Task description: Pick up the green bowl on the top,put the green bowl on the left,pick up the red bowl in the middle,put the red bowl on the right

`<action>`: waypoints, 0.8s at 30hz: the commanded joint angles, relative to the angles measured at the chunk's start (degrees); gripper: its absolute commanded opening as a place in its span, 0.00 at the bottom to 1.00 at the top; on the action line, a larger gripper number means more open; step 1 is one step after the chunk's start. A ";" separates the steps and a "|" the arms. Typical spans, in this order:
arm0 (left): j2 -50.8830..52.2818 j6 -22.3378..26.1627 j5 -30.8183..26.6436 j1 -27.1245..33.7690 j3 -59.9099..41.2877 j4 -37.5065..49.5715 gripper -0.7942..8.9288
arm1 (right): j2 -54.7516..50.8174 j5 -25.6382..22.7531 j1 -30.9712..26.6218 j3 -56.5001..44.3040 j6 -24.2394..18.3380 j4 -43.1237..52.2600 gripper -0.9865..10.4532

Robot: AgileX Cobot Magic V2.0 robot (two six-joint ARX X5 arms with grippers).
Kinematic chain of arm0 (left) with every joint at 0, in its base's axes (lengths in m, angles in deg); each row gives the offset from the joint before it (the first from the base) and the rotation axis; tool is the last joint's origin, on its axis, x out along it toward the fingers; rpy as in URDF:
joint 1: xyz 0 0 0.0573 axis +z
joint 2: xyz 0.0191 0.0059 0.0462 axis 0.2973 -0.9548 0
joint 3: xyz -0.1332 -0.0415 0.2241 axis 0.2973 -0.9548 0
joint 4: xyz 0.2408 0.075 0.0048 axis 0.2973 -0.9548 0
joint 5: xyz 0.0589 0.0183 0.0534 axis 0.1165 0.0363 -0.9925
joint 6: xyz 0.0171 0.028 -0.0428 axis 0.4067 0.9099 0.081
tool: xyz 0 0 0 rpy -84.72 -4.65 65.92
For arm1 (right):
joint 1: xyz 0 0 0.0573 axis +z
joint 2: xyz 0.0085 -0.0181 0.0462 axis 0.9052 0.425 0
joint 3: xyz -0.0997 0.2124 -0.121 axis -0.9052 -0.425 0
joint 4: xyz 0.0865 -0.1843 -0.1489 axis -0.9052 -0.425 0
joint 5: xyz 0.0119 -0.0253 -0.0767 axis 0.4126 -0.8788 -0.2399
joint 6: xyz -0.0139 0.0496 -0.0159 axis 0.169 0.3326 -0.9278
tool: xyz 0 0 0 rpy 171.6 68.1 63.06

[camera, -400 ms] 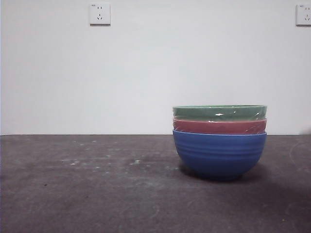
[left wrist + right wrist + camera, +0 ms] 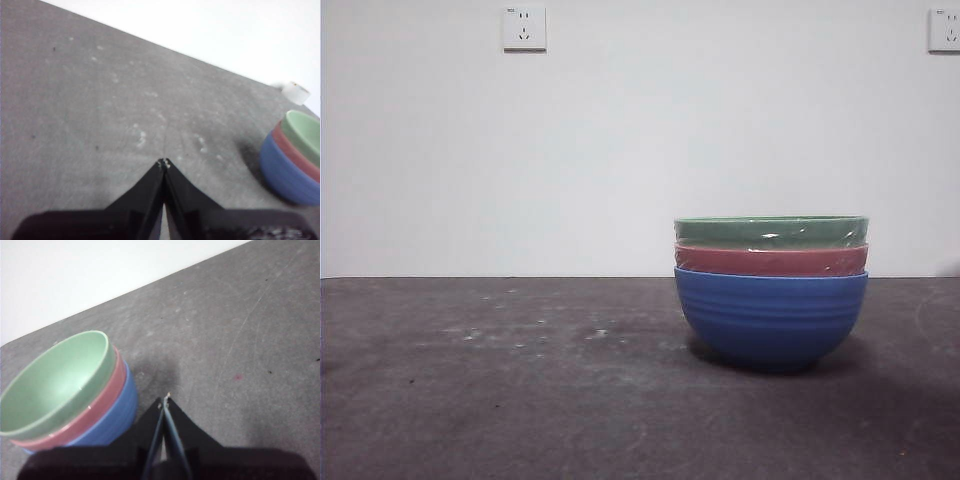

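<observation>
Right of centre, green bowl nested atop red bowl inside blue bowl, stack on grey surface, wall sockets behind, left gripper clenched over bare surface, right gripper clenched beside stack.

The worktop is showing as a dark grey, matte surface, running level from the near edge to the white wall at the far side. Pale scuffs and specks are scattering across its left and middle part. A blue bowl is sitting directly on it, right of the middle, and is casting a soft shadow around its foot. A small white object, too blurred to identify, is lying on it beyond the blue bowl.
</observation>
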 commanded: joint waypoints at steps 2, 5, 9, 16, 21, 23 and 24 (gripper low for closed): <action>-2.34 -1.07 0.15 0.17 4.44 -0.68 0.07 | 3.80 0.00 -0.02 4.87 0.79 -0.74 0.08; -5.66 -0.98 0.17 0.17 7.58 -1.27 0.07 | 7.48 0.07 -0.02 8.59 0.76 -1.57 0.08; -11.43 -0.15 0.55 0.17 12.13 -1.18 0.07 | 12.74 0.04 -0.02 14.58 0.55 -3.26 0.08; -24.09 6.54 6.80 0.04 21.75 -1.36 0.07 | 20.31 1.14 -0.02 25.35 -5.55 -5.62 0.09; -34.84 10.78 16.92 -0.17 30.27 -2.23 0.07 | 26.51 4.55 -0.02 34.67 -13.46 -14.38 0.09; -38.66 12.72 19.37 -0.74 33.40 -2.97 0.07 | 29.07 5.64 -0.02 38.14 -16.37 -18.47 0.09; -40.70 14.01 20.04 -1.18 35.06 -3.61 0.07 | 30.40 6.16 -0.02 39.82 -17.68 -20.55 0.09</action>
